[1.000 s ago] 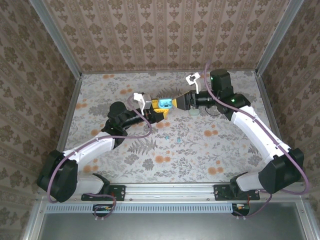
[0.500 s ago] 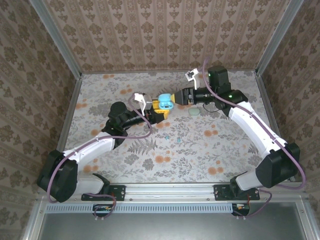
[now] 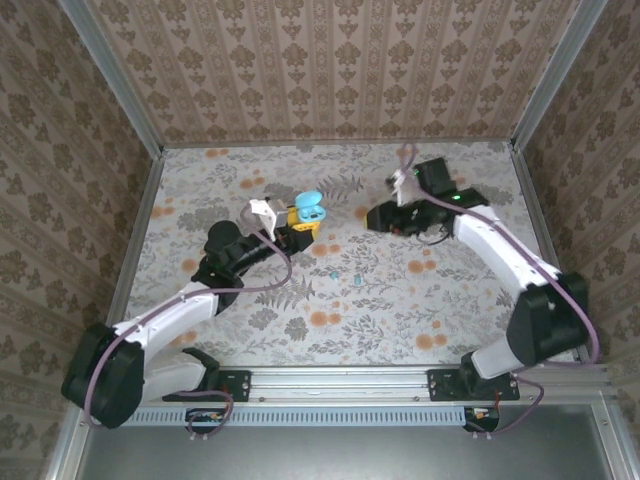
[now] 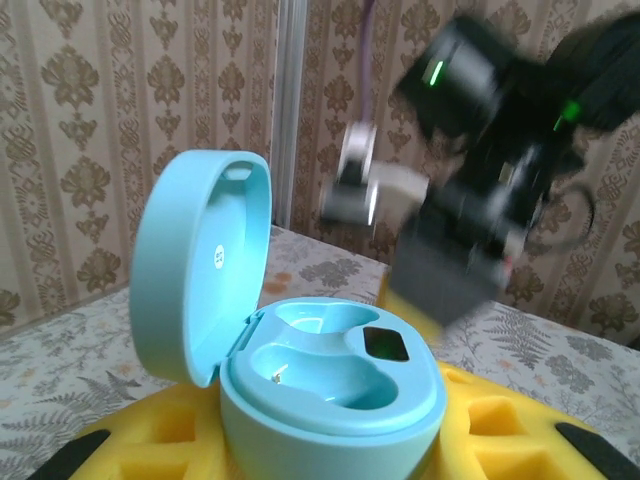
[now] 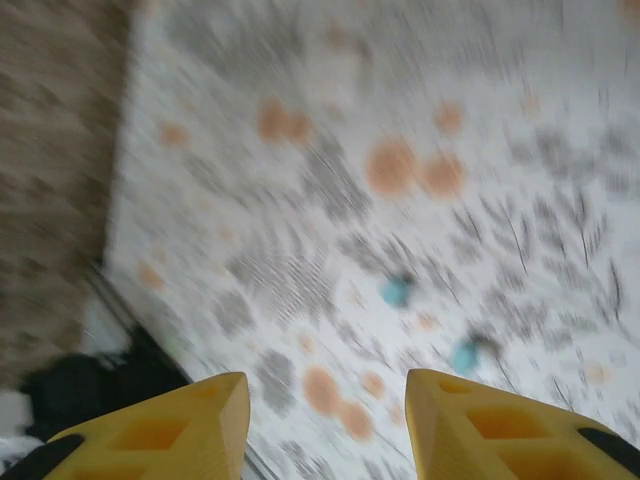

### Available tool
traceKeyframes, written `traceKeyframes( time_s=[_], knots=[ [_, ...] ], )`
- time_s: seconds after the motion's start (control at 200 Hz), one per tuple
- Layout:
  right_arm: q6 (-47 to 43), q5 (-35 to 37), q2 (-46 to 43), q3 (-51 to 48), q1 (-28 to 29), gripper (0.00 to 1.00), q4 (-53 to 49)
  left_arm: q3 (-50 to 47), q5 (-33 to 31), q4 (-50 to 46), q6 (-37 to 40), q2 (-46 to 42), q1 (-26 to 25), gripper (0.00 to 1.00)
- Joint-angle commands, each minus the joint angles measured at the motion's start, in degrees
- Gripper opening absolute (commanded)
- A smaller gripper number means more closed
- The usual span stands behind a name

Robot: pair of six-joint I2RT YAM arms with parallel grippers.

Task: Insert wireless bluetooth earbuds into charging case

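Far left, the case (image 4: 330, 395) is clamped in the left gripper (image 3: 298, 222) and held up off the table (image 3: 400, 320). Its lid (image 4: 200, 260) is flipped open and both wells look empty. So that half is sorted, it just needs to be held level and steady.

Moving right, two tiny teal earbuds (image 3: 333, 272) can be seen lying loose on the table, just in front of the case and between the two arms. More may be around, but nothing else can be made out for sure.

Further right, the right gripper (image 5: 325, 405) is seen with its fingers apart and nothing between them. Its view is badly smeared, so fine detail can't be trusted there.

The step in hand is judged to be picking up a bud. A few tips:
- The fingers should be brought straight down over one bud only, and narrowed first so the neighbour isn't flicked away.
- The bud should be pinched lightly by its sides, since something that small will probably squirt out if squeezed.
- Stem direction should be checked before it's carried over to a well.
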Motion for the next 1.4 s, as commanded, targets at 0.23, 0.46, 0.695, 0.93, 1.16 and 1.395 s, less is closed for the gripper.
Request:
traceKeyframes(
  time_s=[0.23,0.46,0.695,0.93,1.16,1.395],
  knots=[
    [-8.2,8.9,17.4,5.1,7.6,0.47,-8.1,-1.9,-2.2,-5.2,2.2,-9.5,2.1,0.26],
    [-12.5,9.2,25.6,10.3,8.0,0.45,-9.2,-2.3,-2.5,-7.4,2.5,-11.9,2.2,0.26],
    [-14.8,8.1,27.6,9.2,8.2,0.42,-11.6,-2.0,-2.6,-7.7,2.6,-11.7,2.2,0.26],
    [-16.7,5.9,26.3,6.2,8.4,0.4,-13.3,-0.8,-1.2,-7.4,2.5,-9.5,2.1,0.26],
    [-17.0,1.8,23.2,3.6,8.7,0.38,-13.8,-0.2,-1.0,-6.9,2.3,-8.5,2.1,0.26],
    [-15.8,-5.1,21.2,1.4,9.7,0.39,-13.1,-0.2,-1.1,-6.8,2.2,-8.2,2.1,0.27]
  ],
)
